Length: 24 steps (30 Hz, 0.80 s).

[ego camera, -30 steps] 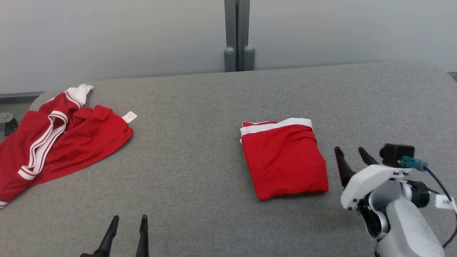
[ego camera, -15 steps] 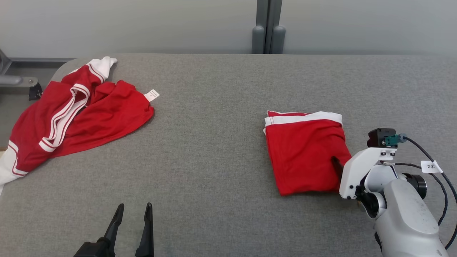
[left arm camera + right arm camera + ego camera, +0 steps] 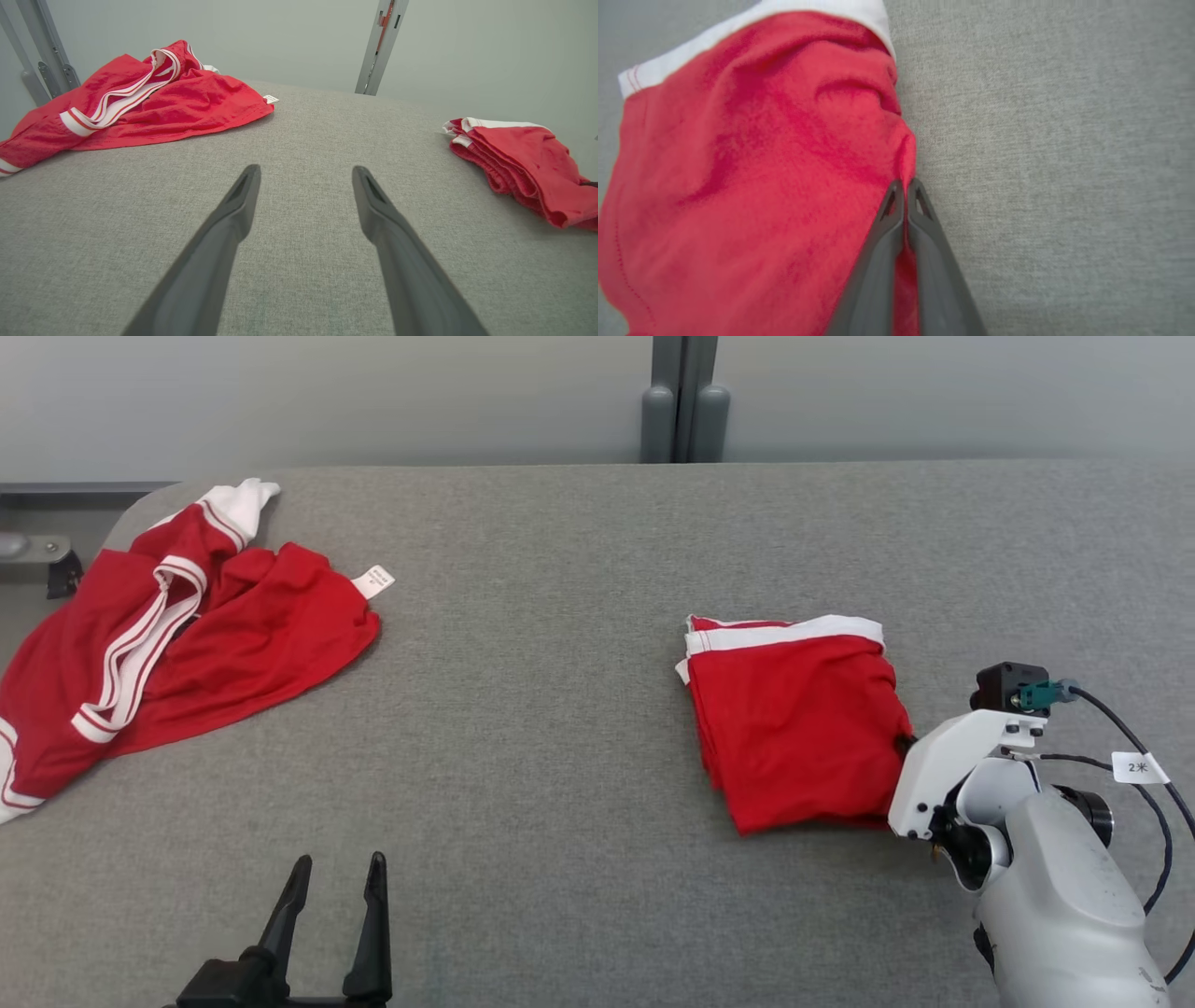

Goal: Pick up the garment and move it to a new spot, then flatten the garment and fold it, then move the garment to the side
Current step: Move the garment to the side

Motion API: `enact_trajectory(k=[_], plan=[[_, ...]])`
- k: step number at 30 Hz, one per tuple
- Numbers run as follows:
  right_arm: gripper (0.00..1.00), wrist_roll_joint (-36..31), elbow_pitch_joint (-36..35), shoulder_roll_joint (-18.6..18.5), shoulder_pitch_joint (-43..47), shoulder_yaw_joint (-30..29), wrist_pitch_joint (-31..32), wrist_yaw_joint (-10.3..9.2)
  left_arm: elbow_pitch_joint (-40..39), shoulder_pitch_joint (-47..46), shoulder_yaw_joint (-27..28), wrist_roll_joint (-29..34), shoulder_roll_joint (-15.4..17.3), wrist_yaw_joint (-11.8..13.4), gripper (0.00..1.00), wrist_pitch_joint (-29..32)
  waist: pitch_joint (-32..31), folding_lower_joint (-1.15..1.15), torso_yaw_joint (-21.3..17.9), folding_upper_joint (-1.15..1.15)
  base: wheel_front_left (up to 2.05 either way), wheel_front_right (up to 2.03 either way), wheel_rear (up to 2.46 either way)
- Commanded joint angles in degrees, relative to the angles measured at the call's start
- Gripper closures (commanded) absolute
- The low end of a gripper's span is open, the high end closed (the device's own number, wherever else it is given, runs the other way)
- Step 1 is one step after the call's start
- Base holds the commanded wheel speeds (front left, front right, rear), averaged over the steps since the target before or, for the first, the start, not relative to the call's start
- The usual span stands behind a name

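Note:
A folded red garment (image 3: 794, 719) with a white band along its far edge lies on the grey table (image 3: 541, 747), right of centre. My right gripper (image 3: 904, 744) is at its right edge, mostly hidden behind the white wrist. In the right wrist view the two fingers of the right gripper (image 3: 905, 183) are pressed together, pinching the red cloth (image 3: 761, 163) at its edge. My left gripper (image 3: 338, 868) stands open near the front edge, with nothing between its fingers (image 3: 243, 196). The folded garment (image 3: 523, 158) lies far to their right.
A second red garment (image 3: 187, 625) with white stripes lies crumpled at the table's far left corner, also seen in the left wrist view (image 3: 154, 102). A grey post (image 3: 681, 401) stands behind the table against the wall. Bare table lies right of the folded garment.
My right gripper moved in from the right onto the folded garment's edge and went from open to shut on it. The edge bunched a little. The head camera shifted.

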Motion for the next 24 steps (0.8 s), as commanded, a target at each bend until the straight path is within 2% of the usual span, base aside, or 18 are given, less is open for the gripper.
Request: enact_trajectory(k=[1,9,14,18,24], plan=[[1.0,0.49,0.42,-0.19,-0.54,-0.07,-0.79,-0.04,-0.34,0.1,0.11,0.07,0.51,-0.19,0.0,-0.01,-0.28,0.0,-2.66,0.0,0.0,0.0,0.0],[1.0,-0.22,0.35,-0.26,-2.3,2.72,-5.59,-0.05,-1.48,-0.47,0.4,0.1,1.53,-0.2,0.0,-0.01,1.29,0.0,-12.62,0.0,0.0,0.0,0.0],[1.0,-2.46,-0.31,-0.32,-5.81,3.82,-8.39,-0.05,-2.56,-3.61,-1.69,-0.25,3.51,-0.2,0.0,-0.01,6.12,0.0,-17.67,0.0,0.0,0.0,0.0],[1.0,-5.65,-0.28,-0.54,-9.58,2.88,-10.68,-0.05,-3.66,-7.32,-3.33,-0.95,5.14,-0.2,0.0,0.0,11.03,0.0,-18.36,0.0,0.0,0.0,0.0],[1.0,-11.41,0.41,-3.06,-16.91,-1.08,-11.56,-0.05,-4.92,-11.71,-5.11,-1.94,7.69,-0.2,0.0,0.0,17.8,0.0,-16.62,0.0,0.0,0.0,0.0]])
